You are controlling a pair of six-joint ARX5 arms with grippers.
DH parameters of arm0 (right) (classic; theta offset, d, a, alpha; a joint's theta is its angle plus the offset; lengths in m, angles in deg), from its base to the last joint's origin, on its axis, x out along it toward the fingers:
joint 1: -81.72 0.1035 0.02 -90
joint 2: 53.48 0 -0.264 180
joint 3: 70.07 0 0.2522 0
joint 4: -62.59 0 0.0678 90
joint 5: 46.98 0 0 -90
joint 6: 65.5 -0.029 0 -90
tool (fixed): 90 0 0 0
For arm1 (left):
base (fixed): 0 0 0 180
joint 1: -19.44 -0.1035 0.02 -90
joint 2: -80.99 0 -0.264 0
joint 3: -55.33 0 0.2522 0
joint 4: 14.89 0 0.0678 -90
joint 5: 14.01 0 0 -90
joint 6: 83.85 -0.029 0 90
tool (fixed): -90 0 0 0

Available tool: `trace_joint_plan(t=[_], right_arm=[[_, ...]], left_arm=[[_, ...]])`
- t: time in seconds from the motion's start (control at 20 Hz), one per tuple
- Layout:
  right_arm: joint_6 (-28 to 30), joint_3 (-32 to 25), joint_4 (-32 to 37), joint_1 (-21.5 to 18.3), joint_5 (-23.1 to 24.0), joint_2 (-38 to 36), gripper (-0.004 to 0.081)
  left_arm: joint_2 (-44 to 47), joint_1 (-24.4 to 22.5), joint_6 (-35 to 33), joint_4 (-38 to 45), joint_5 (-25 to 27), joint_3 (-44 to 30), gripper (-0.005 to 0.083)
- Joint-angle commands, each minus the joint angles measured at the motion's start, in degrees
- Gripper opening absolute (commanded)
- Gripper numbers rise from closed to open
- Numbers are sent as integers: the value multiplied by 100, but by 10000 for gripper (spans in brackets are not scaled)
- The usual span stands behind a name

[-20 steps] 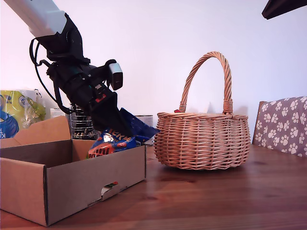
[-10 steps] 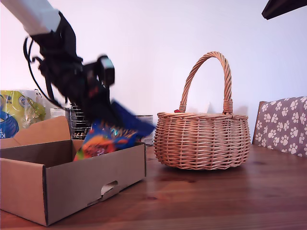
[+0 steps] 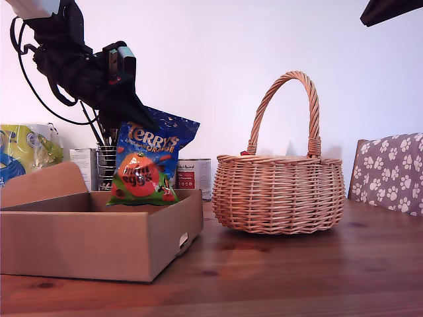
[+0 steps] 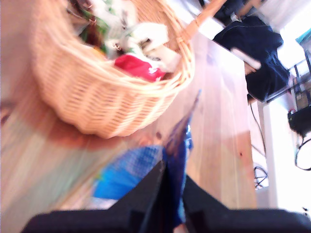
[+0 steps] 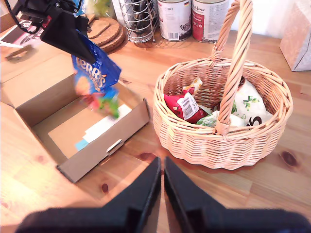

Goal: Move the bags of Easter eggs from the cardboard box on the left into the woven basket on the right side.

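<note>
My first gripper (image 3: 135, 112) is clamped on the top edge of a bag of Easter eggs (image 3: 147, 165) dangling above the cardboard box (image 3: 99, 231), well apart from the woven basket (image 3: 277, 193). My second gripper (image 5: 162, 182), jaws nearly together and empty, hovers high over the table. Held only by its edge, the swinging bag could slip out or snag the basket's handle (image 3: 285, 105).

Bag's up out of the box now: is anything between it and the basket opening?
Nothing visible on the table blocks the way. The bag of Easter eggs hangs from my first gripper above the cardboard box. The woven basket has its arched handle across the opening, so enter beside it.
</note>
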Motion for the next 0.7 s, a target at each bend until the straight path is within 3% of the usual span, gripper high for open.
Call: trace_joint_plan(t=[0.0,0.65], right_arm=[[-13,-101,39,-9,-4,24,-6],[-13,-101,-2,-9,-4,24,-6]], left_arm=[[-17,33,15,-4,-142,-31,-21],[-17,223,713,337,-339,914,-21]])
